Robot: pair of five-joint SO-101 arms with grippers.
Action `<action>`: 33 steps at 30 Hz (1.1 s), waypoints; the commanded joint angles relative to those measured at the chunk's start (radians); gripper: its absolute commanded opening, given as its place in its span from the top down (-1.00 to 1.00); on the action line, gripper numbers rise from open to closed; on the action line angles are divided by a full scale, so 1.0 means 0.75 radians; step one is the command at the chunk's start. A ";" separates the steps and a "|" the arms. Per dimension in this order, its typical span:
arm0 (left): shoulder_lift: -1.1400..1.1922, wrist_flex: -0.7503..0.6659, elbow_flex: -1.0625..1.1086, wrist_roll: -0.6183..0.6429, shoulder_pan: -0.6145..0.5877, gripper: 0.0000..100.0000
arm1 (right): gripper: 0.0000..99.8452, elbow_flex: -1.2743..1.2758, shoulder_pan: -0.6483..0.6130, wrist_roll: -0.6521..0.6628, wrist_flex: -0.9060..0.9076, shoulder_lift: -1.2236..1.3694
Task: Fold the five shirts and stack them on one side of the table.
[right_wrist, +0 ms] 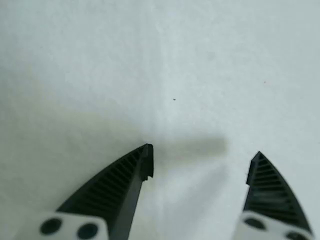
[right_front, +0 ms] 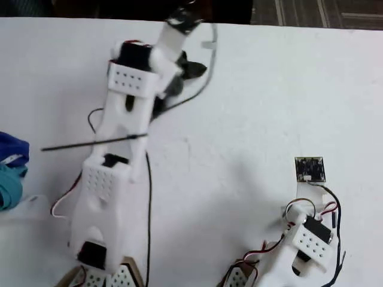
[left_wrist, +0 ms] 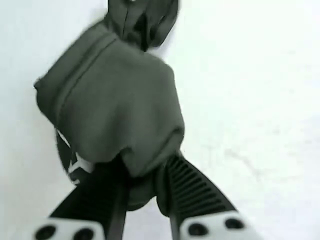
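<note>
- The left claw [left_wrist: 150,172] is pinching a dark grey shirt [left_wrist: 115,105] — the bunched cloth is sitting between its two fingers and spilling out beyond them over the white table [left_wrist: 260,75].
- In the high view the left arm [right_front: 119,149] is stretching across the table, with its far end reaching the far edge.
- The right claw [right_wrist: 200,155] is standing spread apart, with the white tabletop showing between its fingers.
- The right arm [right_front: 308,239] is sitting folded at the near right corner of the table.
- A blue shirt [right_front: 12,149] and a teal shirt [right_front: 8,186] are lying bunched and touching each other at the table's left edge — well apart from the left arm's far end.
</note>
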 commanded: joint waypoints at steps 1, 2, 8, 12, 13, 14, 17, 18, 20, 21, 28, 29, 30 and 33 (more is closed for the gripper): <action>-0.198 0.025 -0.062 0.016 0.155 0.95 | 0.40 -0.004 -0.001 -0.006 -0.021 -0.032; -0.217 0.025 -0.062 0.016 0.192 0.95 | 0.40 -0.004 -0.001 -0.006 -0.021 -0.032; -0.252 0.025 -0.062 0.018 0.338 0.78 | 0.40 -0.004 -0.001 -0.006 -0.021 -0.032; -0.260 0.023 -0.062 0.145 0.358 0.50 | 0.40 -0.004 -0.001 -0.006 -0.021 -0.032; -0.262 0.023 -0.069 0.190 0.356 0.50 | 0.40 -0.004 -0.001 -0.006 -0.021 -0.032; -0.264 0.023 -0.073 0.205 0.354 0.50 | 0.40 -0.004 -0.001 -0.006 -0.021 -0.032; -0.274 0.023 -0.073 0.180 0.331 0.50 | 0.40 -0.004 -0.001 -0.006 -0.021 -0.032; -0.282 0.023 -0.064 0.180 0.309 0.50 | 0.40 -0.004 -0.001 -0.006 -0.021 -0.032; -0.288 0.023 -0.062 0.180 0.256 0.50 | 0.40 -0.004 -0.001 -0.006 -0.021 -0.032; -0.284 0.023 -0.062 0.180 0.215 0.50 | 0.40 -0.004 -0.001 -0.006 -0.021 -0.032; -0.006 0.023 -0.062 0.180 -0.061 0.50 | 0.40 -0.004 -0.001 -0.006 -0.021 -0.032; 0.047 0.023 -0.062 0.180 -0.080 0.50 | 0.40 -0.004 -0.001 -0.006 -0.021 -0.032; 0.100 0.020 -0.064 0.180 -0.094 0.50 | 0.40 -0.004 -0.001 -0.006 -0.021 -0.032; 0.231 0.020 -0.071 0.180 -0.117 0.50 | 0.40 -0.004 -0.001 -0.006 -0.021 -0.032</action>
